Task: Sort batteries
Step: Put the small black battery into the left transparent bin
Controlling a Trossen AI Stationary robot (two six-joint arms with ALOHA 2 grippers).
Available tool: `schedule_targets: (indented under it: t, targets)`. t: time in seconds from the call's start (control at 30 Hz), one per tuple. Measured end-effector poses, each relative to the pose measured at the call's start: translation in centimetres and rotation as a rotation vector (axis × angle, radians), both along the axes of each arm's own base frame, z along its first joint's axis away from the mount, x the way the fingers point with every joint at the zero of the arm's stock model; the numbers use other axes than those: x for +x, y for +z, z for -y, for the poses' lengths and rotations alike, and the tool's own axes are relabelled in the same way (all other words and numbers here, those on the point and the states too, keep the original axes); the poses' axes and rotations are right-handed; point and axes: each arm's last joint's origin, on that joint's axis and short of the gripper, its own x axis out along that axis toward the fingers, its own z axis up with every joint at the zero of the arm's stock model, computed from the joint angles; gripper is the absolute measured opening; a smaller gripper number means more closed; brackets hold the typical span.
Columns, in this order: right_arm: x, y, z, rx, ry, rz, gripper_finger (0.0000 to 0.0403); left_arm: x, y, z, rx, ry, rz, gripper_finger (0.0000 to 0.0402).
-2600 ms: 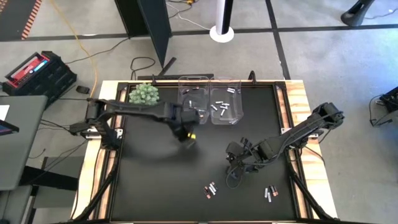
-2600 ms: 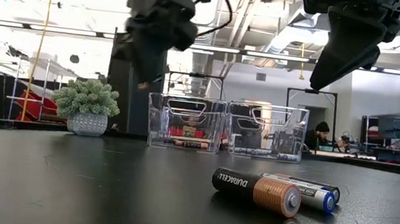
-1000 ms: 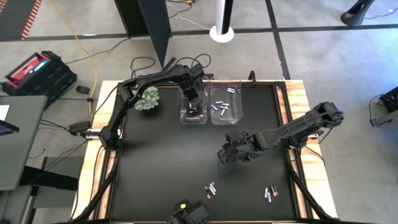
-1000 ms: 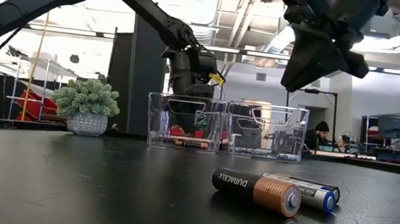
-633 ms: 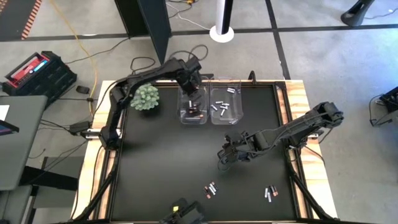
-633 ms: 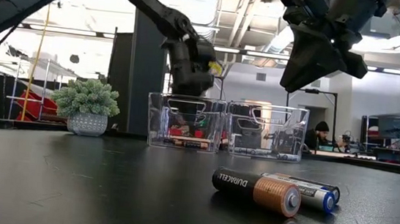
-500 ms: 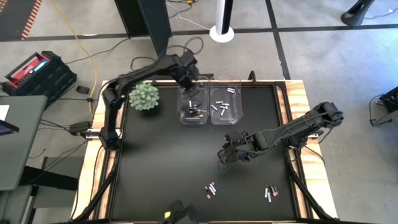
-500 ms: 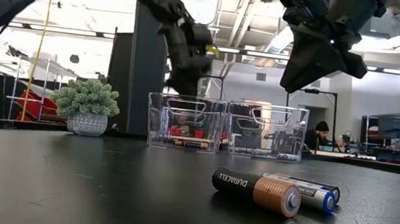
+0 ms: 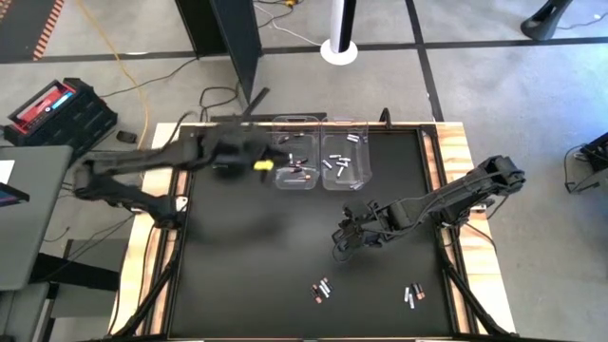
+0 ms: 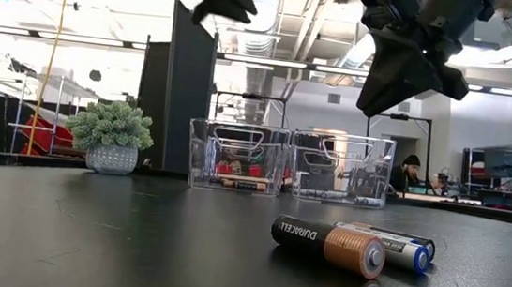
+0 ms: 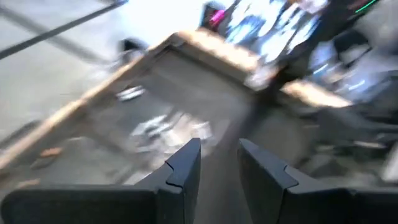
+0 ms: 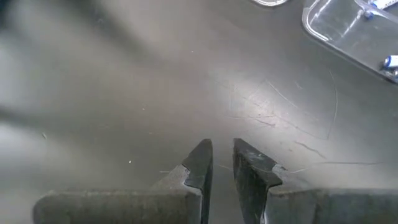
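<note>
Swinging away from the bins, the left gripper (image 9: 263, 164) moved toward nine o'clock, its fingers (image 11: 185, 167) narrowly apart and empty. At four o'clock the right gripper (image 9: 340, 240) hovered unchanged, narrowly parted, empty. Batteries (image 9: 321, 289) lay at six o'clock, others in the bins (image 9: 321, 180) at twelve.

Surface (image 9: 247, 275): matt black, lightly scratched, wooden rim. Bins (image 10: 238, 157): clear glossy plastic. Batteries (image 10: 328, 243): glossy wrap, metal ends.

Batteries (image 9: 321, 289) lie flat on the table; others fill 2 bins (image 9: 295, 171).
</note>
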Motion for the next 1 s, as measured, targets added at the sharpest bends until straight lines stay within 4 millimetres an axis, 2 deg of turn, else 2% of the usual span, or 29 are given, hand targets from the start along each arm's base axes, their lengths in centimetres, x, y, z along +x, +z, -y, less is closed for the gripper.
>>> schedule_targets:
  t: [0.1,0.17,0.33,0.5,0.6,0.67,0.8,0.9,1.0]
  targets:
    - [0.0,0.0,0.0,-0.007,0.013,-0.005,0.0081,-2.1,-1.6,3.3,-0.045,-0.064,0.146,0.0099]
    - [0.0,0.0,0.0,-0.007,0.014,-0.005,0.0081,-3.4,-2.8,5.0,-0.093,-0.102,0.185,0.0099]
    - [0.0,0.0,0.1,-0.008,0.013,-0.006,0.0081,-5.9,-4.8,7.4,-0.216,-0.144,0.192,0.0099]
    - [0.0,0.0,0.0,-0.009,0.015,-0.007,0.0081,-6.6,-6.5,8.4,-0.156,-0.178,0.116,0.0099]
    - [-0.1,0.0,-0.4,-0.009,0.030,-0.008,0.0081,-6.9,-8.5,9.3,-0.102,-0.234,0.001,0.0099]
    - [-0.3,0.0,-0.7,-0.017,0.051,-0.015,0.0081,-6.9,-10.1,9.9,-0.121,-0.209,-0.030,0.0099]
    - [-0.7,-0.1,-1.5,-0.025,0.084,-0.032,0.0081,-7.4,-12.7,11.0,-0.115,-0.103,-0.031,0.0099]
    - [-1.1,-0.2,-2.3,-0.010,0.088,-0.031,0.0081,-7.8,-14.2,12.2,-0.039,-0.158,-0.015,0.0098]
    - [-1.4,-0.1,-3.4,0.016,0.095,-0.013,0.0081,-7.9,-14.5,13.2,0.033,-0.238,0.028,0.0098]
